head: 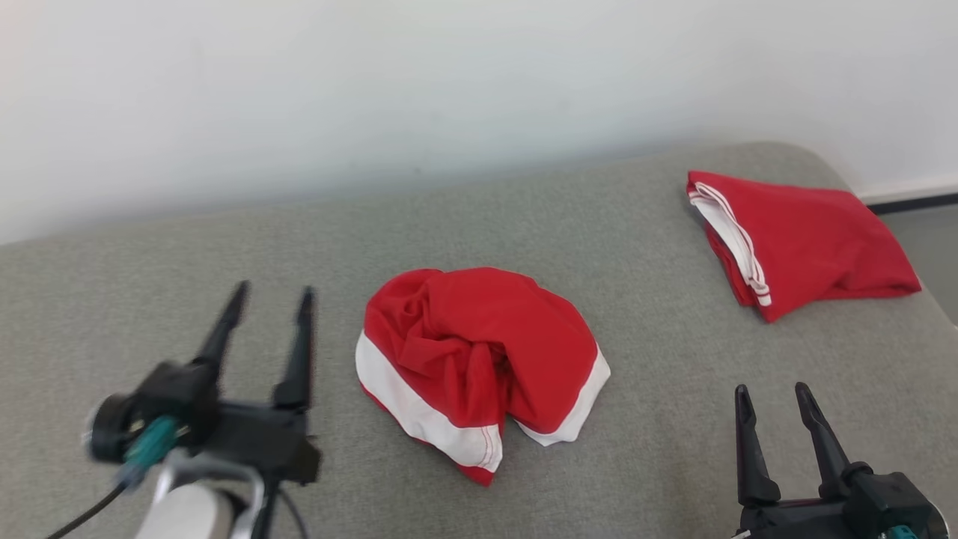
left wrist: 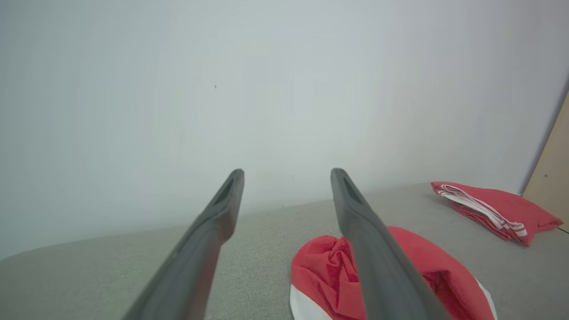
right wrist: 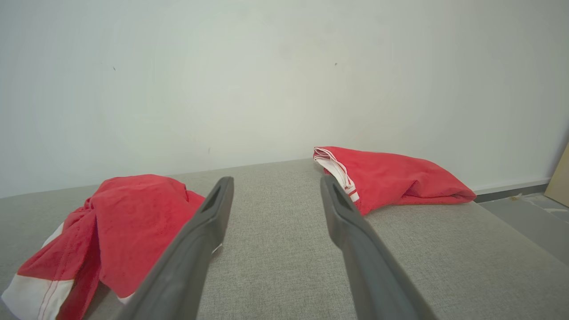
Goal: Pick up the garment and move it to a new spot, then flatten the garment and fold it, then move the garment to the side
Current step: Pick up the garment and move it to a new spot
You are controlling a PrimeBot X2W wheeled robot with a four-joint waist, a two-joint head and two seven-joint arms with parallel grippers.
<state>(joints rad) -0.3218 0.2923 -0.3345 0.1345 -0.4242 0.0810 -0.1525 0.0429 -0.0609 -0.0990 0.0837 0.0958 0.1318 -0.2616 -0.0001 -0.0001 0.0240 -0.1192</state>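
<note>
Surface: grey fabric top (head: 224, 247), white wall (head: 374, 90) behind.
Garment (head: 479, 352): crumpled; judged soft, light, limp.
Hold: white hem (head: 419, 419), 7 o'clock, is advised.
Fingers: left gripper (head: 274, 292), right gripper (head: 772, 389) spread, empty.

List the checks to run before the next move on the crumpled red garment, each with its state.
1. Left gripper jaws open and empty: ok.
2. Right gripper jaws open and empty: ok.
3. Crumpled garment resting on the grey surface, touching neither gripper: ok.
4. Crumpled garment flattened: not ok, it is bunched in a heap.
5. Folded garment at the far right, apart from the crumpled one: ok.
6. Corners of the crumpled garment findable: cannot tell.
</note>
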